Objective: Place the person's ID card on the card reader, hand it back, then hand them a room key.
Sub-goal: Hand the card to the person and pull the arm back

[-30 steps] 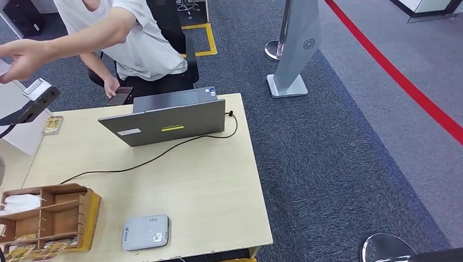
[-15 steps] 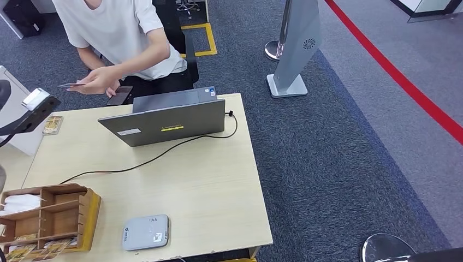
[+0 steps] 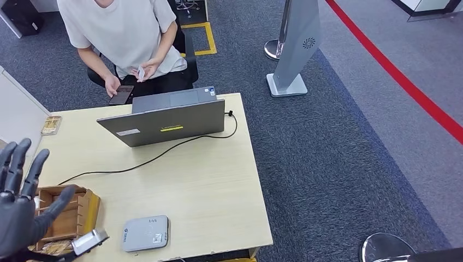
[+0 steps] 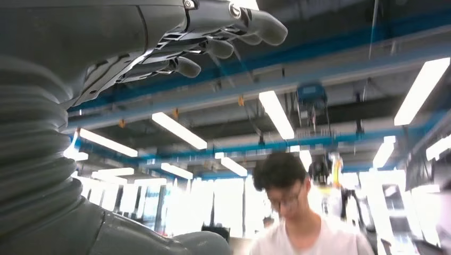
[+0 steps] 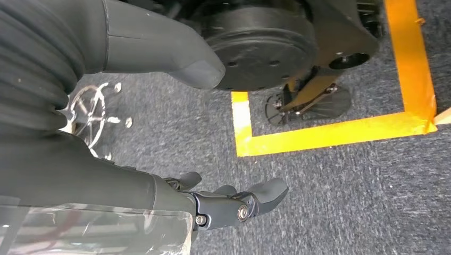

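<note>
ID card (image 3: 141,72) in person's hand (image 3: 147,69), beyond worktop (image 3: 202,180). Left hand (image 3: 19,204) empty, fingers spread, above wooden organizer (image 3: 82,210). Right hand (image 5: 213,204) empty, hanging. Judged step: room key; next, pick one from organizer.

The robot's left hand (image 3: 19,204) is raised at the near left corner of the table (image 3: 207,185), palm facing forward and fingers (image 3: 16,164) spread wide apart and pointing up, thumb out toward the table's middle; it holds nothing. In the left wrist view its fingers are stretched out. The right hand (image 5: 223,204) hangs low off the table above the carpet, fingers loosely extended and empty.
</note>
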Robot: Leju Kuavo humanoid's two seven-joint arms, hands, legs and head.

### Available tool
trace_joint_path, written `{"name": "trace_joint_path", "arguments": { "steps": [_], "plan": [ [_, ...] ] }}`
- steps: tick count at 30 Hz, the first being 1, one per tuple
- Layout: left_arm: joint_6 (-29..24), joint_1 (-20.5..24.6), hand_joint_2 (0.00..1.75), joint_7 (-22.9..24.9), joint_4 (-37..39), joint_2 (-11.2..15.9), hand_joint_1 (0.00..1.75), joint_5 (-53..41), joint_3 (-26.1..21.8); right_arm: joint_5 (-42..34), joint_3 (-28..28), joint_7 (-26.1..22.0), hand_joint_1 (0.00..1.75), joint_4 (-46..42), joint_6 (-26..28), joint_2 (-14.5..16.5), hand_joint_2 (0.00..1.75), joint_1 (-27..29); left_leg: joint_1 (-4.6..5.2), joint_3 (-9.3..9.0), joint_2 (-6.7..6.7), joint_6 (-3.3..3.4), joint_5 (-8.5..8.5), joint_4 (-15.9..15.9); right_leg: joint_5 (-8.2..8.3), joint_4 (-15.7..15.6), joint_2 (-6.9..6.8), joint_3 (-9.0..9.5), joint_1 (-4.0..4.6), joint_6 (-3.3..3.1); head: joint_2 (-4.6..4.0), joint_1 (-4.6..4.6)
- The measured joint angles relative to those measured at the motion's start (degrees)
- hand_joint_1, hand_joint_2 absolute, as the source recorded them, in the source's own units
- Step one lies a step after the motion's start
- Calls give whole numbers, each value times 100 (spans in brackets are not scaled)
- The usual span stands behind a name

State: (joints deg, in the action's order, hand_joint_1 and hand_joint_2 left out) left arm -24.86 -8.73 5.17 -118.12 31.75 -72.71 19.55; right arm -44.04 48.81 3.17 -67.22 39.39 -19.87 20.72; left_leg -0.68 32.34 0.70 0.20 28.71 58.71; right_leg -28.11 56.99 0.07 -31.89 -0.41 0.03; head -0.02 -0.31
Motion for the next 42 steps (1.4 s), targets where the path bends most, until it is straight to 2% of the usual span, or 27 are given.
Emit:
{"name": "trace_joint_path", "arguments": {
  "steps": [3,7,12,15,21,25,29,32,36,39,42],
  "plan": [
    [18,-667,175,394,-232,170,0,-116,212,570,-360,332,0,-314,-1,41,175,252,0,1,-2,2,3,0,-4,0,-2,0,1,2,0,3],
    [87,-1094,175,1053,-383,394,0,-109,622,1034,-785,611,0,-608,-110,120,175,502,-1,-1,-7,1,3,0,-4,0,-9,4,1,2,0,3],
    [265,-1270,175,2037,-435,668,0,84,1421,1522,-1448,845,0,-799,-877,151,175,827,0,-2,-13,1,3,0,-3,0,-15,9,1,2,0,-2],
    [264,-1311,175,2530,-435,790,0,268,1817,1913,-1865,1050,0,-922,-1099,238,175,997,0,-4,-15,1,3,0,-3,0,-15,9,1,3,0,-3],
    [223,-1393,175,3368,-359,937,0,441,2289,2960,-2745,1515,0,-1125,-1821,665,175,1301,-2,-4,-17,1,3,0,-4,0,-15,10,1,1,0,-4],
    [145,-1706,175,3447,-144,876,0,495,2189,3884,-3528,1826,0,-1277,-2485,1200,175,1506,-6,-3,-17,0,4,-1,-7,0,-15,8,3,-3,0,-3],
    [-38,-1979,175,3460,69,761,0,577,1868,5118,-4510,2061,0,-1507,-3306,2045,175,1594,-11,-3,-18,-1,3,-2,-11,1,-16,10,5,-8,0,-3],
    [-203,-2142,175,3461,230,633,0,616,1607,5776,-5258,1936,0,-1599,-4106,2629,175,1582,-11,-4,-18,-1,3,-3,-11,1,-16,13,5,-9,0,-4],
    [-447,-2303,175,3457,512,384,0,639,1206,6593,-6576,1512,0,-1589,-5394,3255,175,1409,-9,-6,-22,-1,3,-3,-11,1,-19,18,5,-9,0,-3],
    [-615,-2381,175,3435,679,230,0,638,976,6756,-7269,1388,0,-1555,-5630,3516,175,1311,-6,-7,-25,-1,3,-3,-11,0,-23,23,5,-9,0,0],
    [-714,-2430,175,3402,806,117,0,630,793,6805,-7638,1348,0,-1528,-5667,3656,175,1261,-4,-7,-26,3,6,-3,-11,-2,-23,24,4,-8,0,4]
  ]
}}
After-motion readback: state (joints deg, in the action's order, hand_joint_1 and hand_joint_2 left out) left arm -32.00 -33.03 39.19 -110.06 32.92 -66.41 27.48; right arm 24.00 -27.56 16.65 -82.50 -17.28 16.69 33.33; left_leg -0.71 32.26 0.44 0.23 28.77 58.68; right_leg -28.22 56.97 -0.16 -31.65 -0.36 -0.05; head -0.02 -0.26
